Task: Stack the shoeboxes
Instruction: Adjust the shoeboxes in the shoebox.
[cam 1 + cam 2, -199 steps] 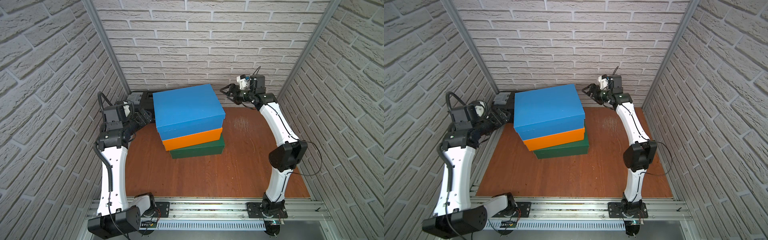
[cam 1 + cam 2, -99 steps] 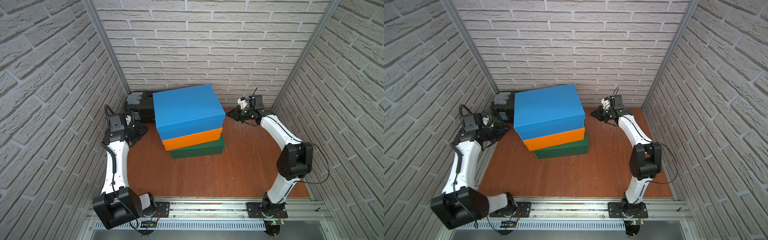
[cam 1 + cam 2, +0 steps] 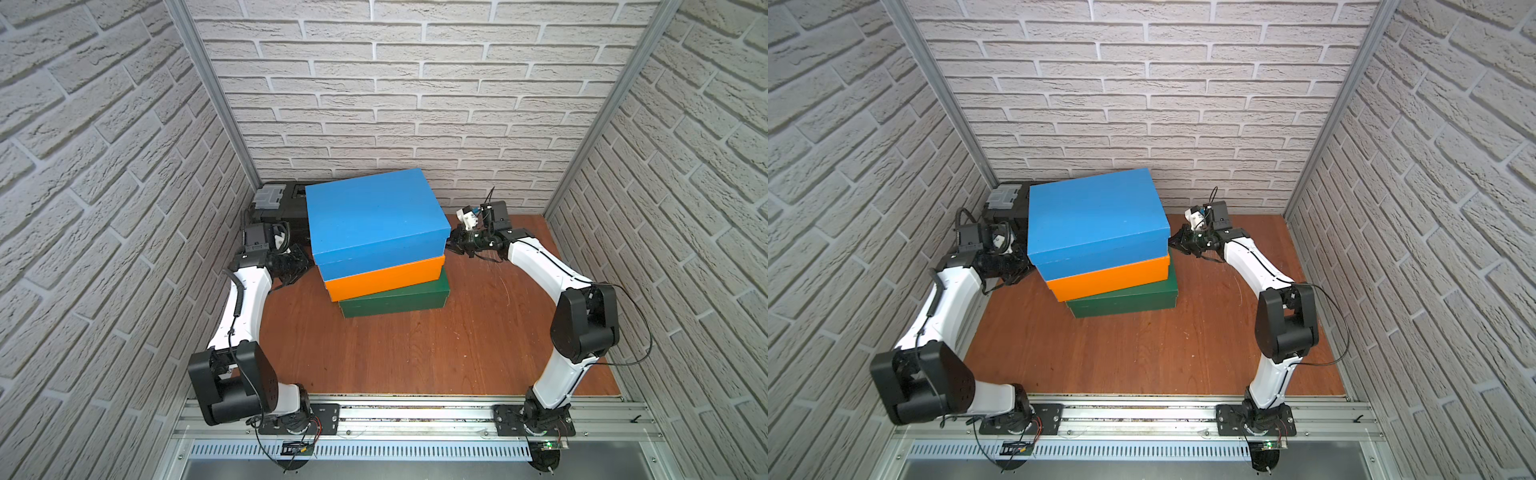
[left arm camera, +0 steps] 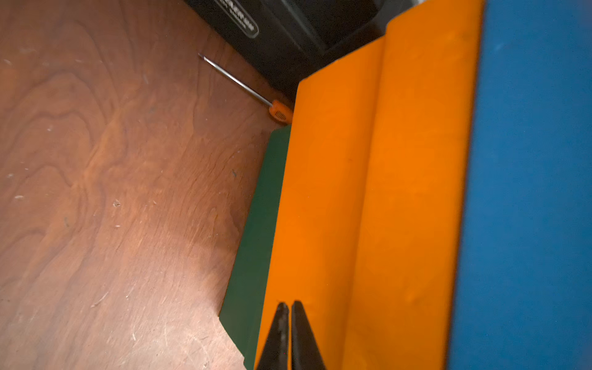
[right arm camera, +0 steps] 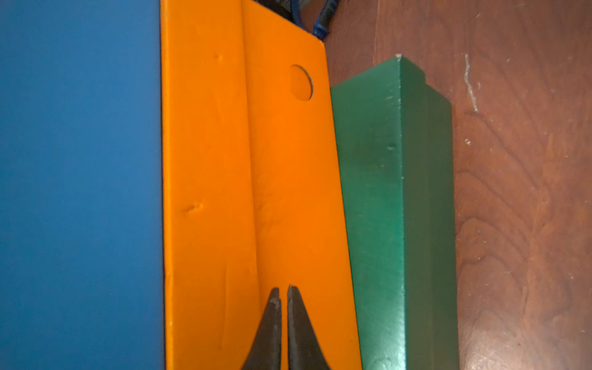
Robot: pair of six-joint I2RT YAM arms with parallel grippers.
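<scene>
Three shoeboxes stand in one stack in both top views: the blue box (image 3: 374,216) on top, the orange box (image 3: 386,278) in the middle, the dark green box (image 3: 395,301) at the bottom. Each upper box is shifted a little to the left of the one beneath. My left gripper (image 3: 300,266) is low at the stack's left end. In the left wrist view it (image 4: 287,306) is shut and empty, tips close against the orange box (image 4: 368,192). My right gripper (image 3: 454,245) is at the right end. It (image 5: 283,291) is also shut and empty, tips at the orange box (image 5: 250,176).
A black toolbox (image 3: 282,203) with a grey latch stands in the back left corner behind the stack. An orange-handled screwdriver (image 4: 243,86) lies on the wooden table (image 3: 415,353) between the toolbox and the green box (image 4: 256,230). Brick walls close in on three sides.
Both arms have come down from beside the blue box to the orange box's ends. Both grippers went from open to shut. The stack has not moved.
</scene>
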